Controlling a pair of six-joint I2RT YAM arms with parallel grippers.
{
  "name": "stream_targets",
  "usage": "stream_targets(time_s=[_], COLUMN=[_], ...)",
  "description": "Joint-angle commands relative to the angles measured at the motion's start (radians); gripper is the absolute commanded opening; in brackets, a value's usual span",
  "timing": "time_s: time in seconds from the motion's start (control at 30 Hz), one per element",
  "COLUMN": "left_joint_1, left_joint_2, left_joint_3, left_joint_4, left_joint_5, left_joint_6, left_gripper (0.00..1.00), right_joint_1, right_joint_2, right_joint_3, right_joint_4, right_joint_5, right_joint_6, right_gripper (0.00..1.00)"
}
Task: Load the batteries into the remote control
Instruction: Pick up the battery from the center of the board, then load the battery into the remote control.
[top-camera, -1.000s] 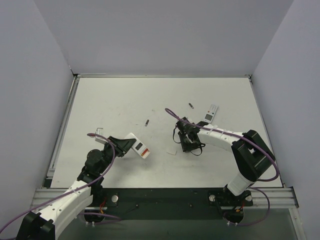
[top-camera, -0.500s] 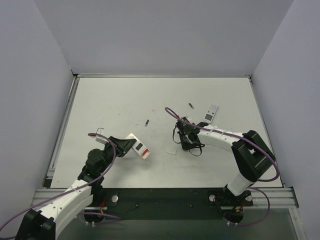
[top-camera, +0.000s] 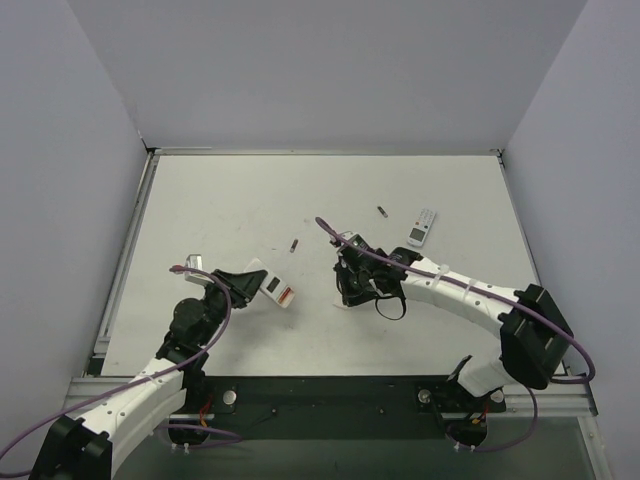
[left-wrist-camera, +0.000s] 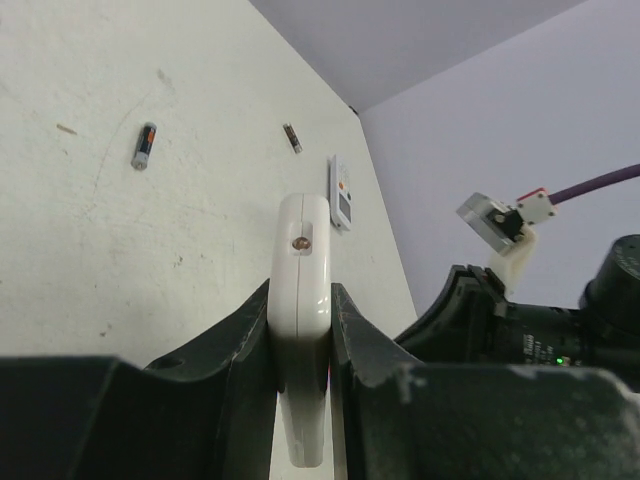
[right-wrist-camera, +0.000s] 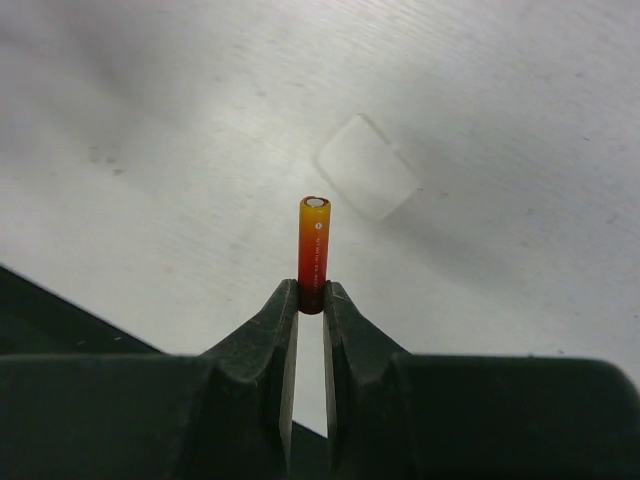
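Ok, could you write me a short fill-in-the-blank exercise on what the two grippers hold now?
1. The right gripper is shut on a red-orange ___.
2. The left gripper clamps the red-fronted ___.
3. The white-faced remote lies on the table, held by ___ gripper.
Missing words: battery; remote control; neither.

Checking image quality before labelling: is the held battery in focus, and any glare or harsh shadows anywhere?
Right wrist: the battery is sharp, no glare; the table behind looks softly mottled. Left wrist: the remote is crisp, the fingers nearly black. Top view: even light, only faint shadows.
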Motion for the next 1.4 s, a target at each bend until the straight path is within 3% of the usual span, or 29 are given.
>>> stream_targets(time_s=[0.0,0.3,0.43,1.37], left_joint_1=[0.006,0.006,0.006,0.002], left_joint_2=[-0.007,-0.029,-0.043,-0.007], left_joint_3=[-0.113,-0.150,-0.142,-0.128], left_joint_4=[0.150,0.262,0.263,0.390], left_joint_5=[-0.080,-0.101,-0.107,-0.106], left_joint_6=[0.077,0.114,0.113,0.093], left_gripper=[0.00,0.00,0.00,0.00], right_joint_1=[0.069,0.112,0.121,0.121], right_joint_2=[-0.037,-0.003,-0.011,0.060], right_joint_3=[0.095,0.189,0.180,0.181], right_joint_4=[-0.044,0.017,0.133,0.387], right_joint_5=[-0.108,-0.213,-0.247,-0.303], right_joint_6=[0.066,0.216,0.294,0.621], right_gripper=[0.00,0.00,0.00,0.00])
